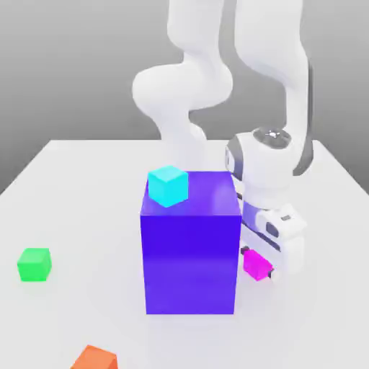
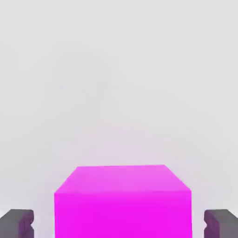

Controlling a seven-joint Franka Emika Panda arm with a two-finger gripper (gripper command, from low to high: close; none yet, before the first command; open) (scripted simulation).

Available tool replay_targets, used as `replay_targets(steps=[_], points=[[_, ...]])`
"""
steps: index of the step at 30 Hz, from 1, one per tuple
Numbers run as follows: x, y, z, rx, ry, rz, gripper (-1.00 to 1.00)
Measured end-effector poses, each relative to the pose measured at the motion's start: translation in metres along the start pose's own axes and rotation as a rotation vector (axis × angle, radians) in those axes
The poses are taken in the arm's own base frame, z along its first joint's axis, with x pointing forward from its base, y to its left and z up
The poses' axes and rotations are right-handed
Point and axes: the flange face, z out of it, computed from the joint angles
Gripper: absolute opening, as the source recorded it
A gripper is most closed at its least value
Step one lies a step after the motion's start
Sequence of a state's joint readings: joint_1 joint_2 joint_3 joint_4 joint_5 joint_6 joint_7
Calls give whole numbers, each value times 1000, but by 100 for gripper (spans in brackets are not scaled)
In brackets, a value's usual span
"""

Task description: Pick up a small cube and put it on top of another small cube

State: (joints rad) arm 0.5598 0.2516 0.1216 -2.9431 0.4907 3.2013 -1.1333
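Observation:
The small magenta cube point(image 1: 254, 266) rests on the white table just off the big blue block's side, toward the exterior view's right. My gripper point(image 1: 259, 261) is lowered over it, one finger on each side. In the hand view the magenta cube point(image 2: 122, 202) sits between the dark fingertips point(image 2: 18, 222), and a narrow strip of table shows between each fingertip and the cube. The jaws are open around it, not touching. The other small cube, green point(image 1: 34, 264), lies alone far toward the exterior view's left.
A tall blue-violet block point(image 1: 191, 252) stands mid-table between the two cubes, with a small cyan cube point(image 1: 169, 186) on its top corner. An orange cube point(image 1: 94, 358) lies at the near edge. The white table point(image 1: 86, 180) extends behind.

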Motion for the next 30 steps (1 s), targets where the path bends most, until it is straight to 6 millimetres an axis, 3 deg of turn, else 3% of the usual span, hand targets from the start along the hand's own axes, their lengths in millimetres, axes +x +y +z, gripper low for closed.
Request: replay_targets(steps=[5, 17, 30], points=[[1, 1, -2, 1, 2, 0, -100], [10, 17, -31, 11, 25, -5, -100], [8, 11, -56, 16, 13, -7, -100]])
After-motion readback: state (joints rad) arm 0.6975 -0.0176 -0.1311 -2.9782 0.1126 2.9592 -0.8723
